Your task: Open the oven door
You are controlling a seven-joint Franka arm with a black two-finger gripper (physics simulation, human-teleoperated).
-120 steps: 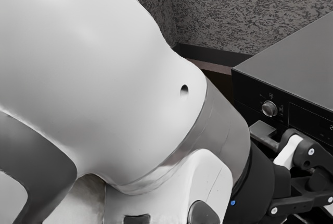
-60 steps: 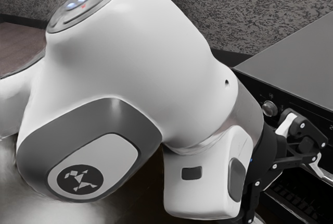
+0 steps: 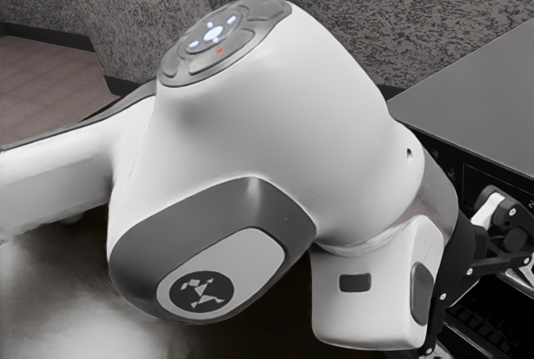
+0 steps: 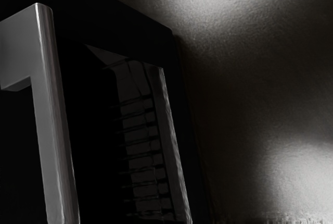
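The exterior view crops your gripper (image 3: 503, 238); you can't tell its opening or grip. The wrist view cuts off the oven handle (image 4: 52, 130).

Oven door (image 4: 130, 39): black and flat-faced, ahead of our hand (image 3: 507, 240); we can't tell whether it stands ajar.
Handle (image 4: 52, 120): long grey bar, squared bracket at one end, standing out from the door on our hand's side.
Window (image 4: 88, 130): dark, faintly barred, inset beside the handle.
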